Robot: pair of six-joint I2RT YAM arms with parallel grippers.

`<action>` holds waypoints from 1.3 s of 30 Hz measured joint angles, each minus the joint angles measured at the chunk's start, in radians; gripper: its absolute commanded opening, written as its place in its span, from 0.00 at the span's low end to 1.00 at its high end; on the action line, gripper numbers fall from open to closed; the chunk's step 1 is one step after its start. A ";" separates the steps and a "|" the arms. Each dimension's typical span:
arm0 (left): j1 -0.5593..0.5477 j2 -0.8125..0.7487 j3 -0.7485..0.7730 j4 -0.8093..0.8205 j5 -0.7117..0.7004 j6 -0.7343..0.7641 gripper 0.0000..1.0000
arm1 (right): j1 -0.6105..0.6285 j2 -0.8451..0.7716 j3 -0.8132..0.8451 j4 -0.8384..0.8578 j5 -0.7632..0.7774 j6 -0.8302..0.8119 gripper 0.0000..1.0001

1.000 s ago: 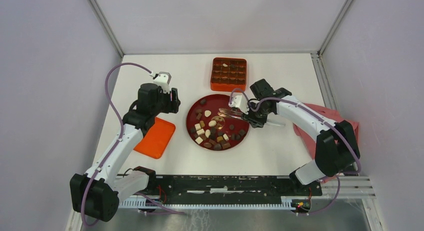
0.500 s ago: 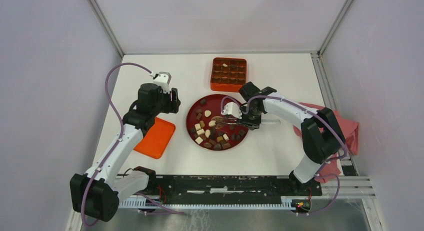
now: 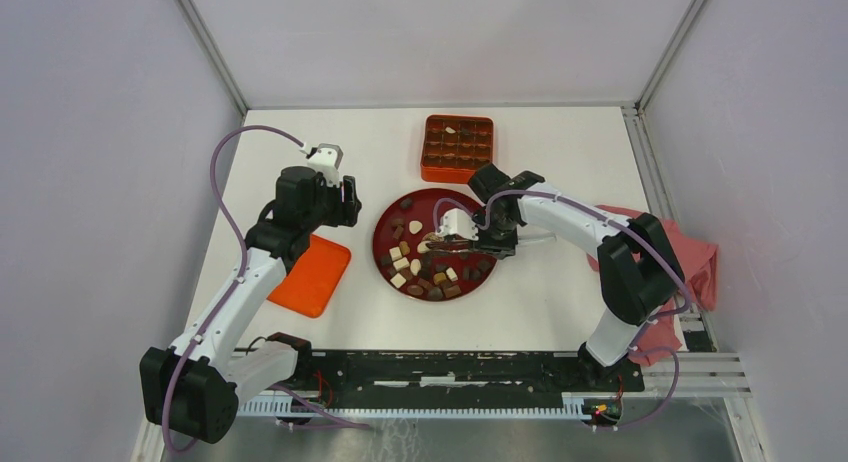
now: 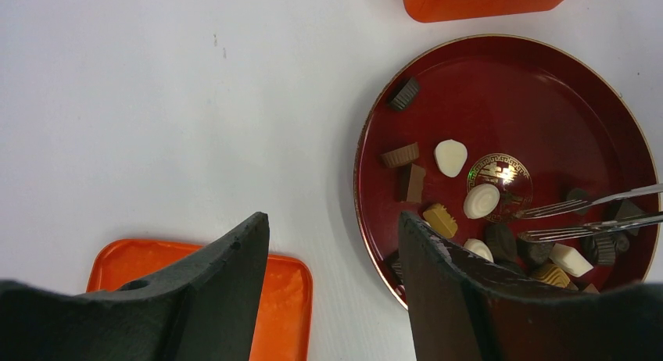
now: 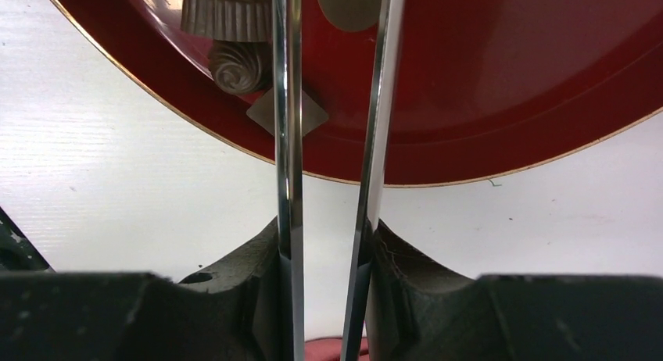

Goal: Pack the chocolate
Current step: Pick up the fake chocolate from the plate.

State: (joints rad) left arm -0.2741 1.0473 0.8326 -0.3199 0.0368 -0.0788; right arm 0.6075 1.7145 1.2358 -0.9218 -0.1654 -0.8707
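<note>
Metal tongs are clamped in the right gripper, their tips over the chocolate scattered on the red plate. The left gripper is held open above the white table.

White table — on it a red plate, orange box, flat orange tray and pink cloth.

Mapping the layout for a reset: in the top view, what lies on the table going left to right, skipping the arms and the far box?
Left to right: flat orange tray → red plate with the chocolate → pink cloth.
</note>
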 measured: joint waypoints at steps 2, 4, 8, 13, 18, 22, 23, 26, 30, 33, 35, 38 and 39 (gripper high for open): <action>0.000 0.000 0.000 0.000 0.000 0.000 0.67 | 0.003 0.000 0.004 -0.008 0.013 -0.002 0.38; 0.000 0.000 0.000 0.000 0.000 0.000 0.67 | 0.001 0.000 0.008 -0.016 0.026 -0.006 0.38; 0.000 0.000 0.000 0.000 0.000 0.000 0.67 | -0.008 -0.010 0.008 -0.043 0.046 -0.013 0.38; 0.000 0.000 0.000 0.000 0.000 0.000 0.67 | -0.045 -0.094 -0.037 -0.061 0.068 -0.017 0.39; 0.000 0.000 0.000 0.000 0.003 0.000 0.67 | -0.110 -0.151 -0.072 -0.088 0.073 -0.021 0.39; 0.000 0.000 0.000 0.000 0.011 0.000 0.67 | -0.142 -0.164 -0.107 -0.090 0.079 -0.032 0.39; 0.000 0.000 0.000 0.000 0.013 0.000 0.67 | -0.143 -0.164 -0.116 -0.090 0.080 -0.035 0.39; 0.000 0.000 0.000 0.000 0.018 0.000 0.67 | -0.149 -0.164 -0.139 -0.091 0.080 -0.042 0.39; 0.000 0.000 0.000 0.000 0.018 0.000 0.67 | -0.161 -0.164 -0.143 -0.089 0.080 -0.047 0.40; 0.000 0.000 0.000 0.000 0.018 0.000 0.67 | -0.166 -0.160 -0.143 -0.089 0.080 -0.048 0.40; 0.000 0.000 0.000 0.000 0.018 0.000 0.67 | -0.169 -0.153 -0.143 -0.090 0.079 -0.050 0.40; 0.000 0.000 0.000 0.000 0.018 0.000 0.67 | -0.169 -0.132 -0.141 -0.090 0.072 -0.051 0.40; 0.000 0.000 0.000 0.000 0.018 0.000 0.67 | -0.169 -0.125 -0.138 -0.090 0.068 -0.051 0.40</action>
State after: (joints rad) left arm -0.2741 1.0473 0.8326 -0.3199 0.0551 -0.0788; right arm 0.4381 1.5894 1.0973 -1.0115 -0.0971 -0.9218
